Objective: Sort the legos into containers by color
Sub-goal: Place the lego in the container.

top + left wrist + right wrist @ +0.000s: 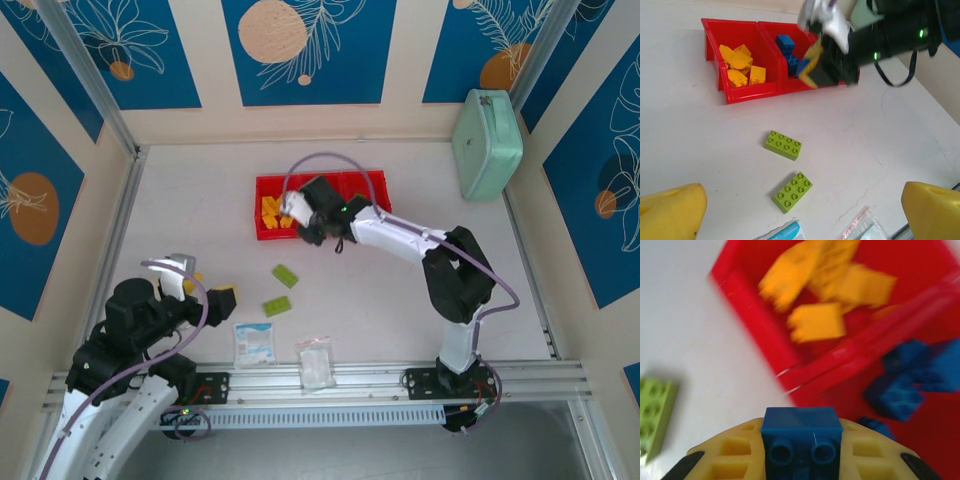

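The right claw [802, 450] is gripping one blue square brick [802, 424] firmly, above the red tray [750, 94], near the wall between its left and middle compartments. The left claw [208, 287] is standing wide open. The bench [700, 150] is lying bare left of the tray. Two lime green oblong bricks are lying apart before the tray, one [783, 144] nearer to it than the other [792, 191]. Yellow bricks [737, 62] are lying in the left compartment and blue ones [785, 42] in the middle.
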Tool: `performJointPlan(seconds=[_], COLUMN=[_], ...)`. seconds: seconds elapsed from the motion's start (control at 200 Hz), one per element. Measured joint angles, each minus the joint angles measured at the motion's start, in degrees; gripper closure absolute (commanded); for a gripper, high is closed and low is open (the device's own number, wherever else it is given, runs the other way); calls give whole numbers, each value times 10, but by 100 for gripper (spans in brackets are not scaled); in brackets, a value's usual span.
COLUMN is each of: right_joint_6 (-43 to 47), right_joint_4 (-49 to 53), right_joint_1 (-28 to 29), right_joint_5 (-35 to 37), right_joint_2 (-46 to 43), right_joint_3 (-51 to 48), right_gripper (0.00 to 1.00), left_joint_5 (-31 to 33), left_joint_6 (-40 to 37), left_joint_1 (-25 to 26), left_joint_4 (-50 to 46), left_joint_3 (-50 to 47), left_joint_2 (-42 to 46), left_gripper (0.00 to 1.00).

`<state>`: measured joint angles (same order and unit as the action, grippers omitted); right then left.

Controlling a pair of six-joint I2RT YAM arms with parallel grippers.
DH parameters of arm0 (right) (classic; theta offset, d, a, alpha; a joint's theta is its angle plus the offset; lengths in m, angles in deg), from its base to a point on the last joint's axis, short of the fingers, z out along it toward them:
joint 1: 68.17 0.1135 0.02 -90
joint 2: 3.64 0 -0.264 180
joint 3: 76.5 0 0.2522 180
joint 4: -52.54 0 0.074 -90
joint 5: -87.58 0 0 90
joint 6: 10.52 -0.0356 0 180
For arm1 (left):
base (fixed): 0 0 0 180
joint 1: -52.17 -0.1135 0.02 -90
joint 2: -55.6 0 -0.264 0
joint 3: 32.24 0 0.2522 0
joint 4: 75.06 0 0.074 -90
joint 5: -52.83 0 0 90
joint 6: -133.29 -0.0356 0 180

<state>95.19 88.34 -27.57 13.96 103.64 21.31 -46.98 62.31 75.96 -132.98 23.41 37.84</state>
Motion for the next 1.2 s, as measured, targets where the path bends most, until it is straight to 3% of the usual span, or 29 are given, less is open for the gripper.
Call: performJointPlan(seconds=[0.185, 0.375, 0.475, 0.615, 0.755, 0.94, 1.045, 1.201], right_joint_6=[-152, -243, -268, -285, -295, -315, -321, -327], right_joint_4=[3, 23, 34, 33, 32, 30, 26, 12], right_joint_1=[-52, -73, -74, -77, -77, -77, -80, -81], right_joint_5=[2, -15, -35, -59, -66, -62, -61, -59], right_joint_2=[49, 113, 135, 137, 136, 106, 68, -12], right_joint_3=[109, 135, 135, 134, 134, 108, 83, 28], right_gripper=[100, 100, 92, 73, 38, 13, 0, 1], left_joint_5=[5, 9, 11, 13, 14, 19, 22, 29], left_joint_6=[0, 0, 0, 0, 0, 0, 0, 2], left_joint_1=[0, 0, 0, 0, 0, 0, 0, 0], left_joint_4=[0, 0, 0, 0, 0, 0, -1, -3], left_joint_3=[0, 0, 0, 0, 0, 0, 0, 0], left_joint_2=[2, 4, 4, 4, 3, -5, -14, -35], left_gripper=[1, 1, 1, 1, 1, 1, 1, 1])
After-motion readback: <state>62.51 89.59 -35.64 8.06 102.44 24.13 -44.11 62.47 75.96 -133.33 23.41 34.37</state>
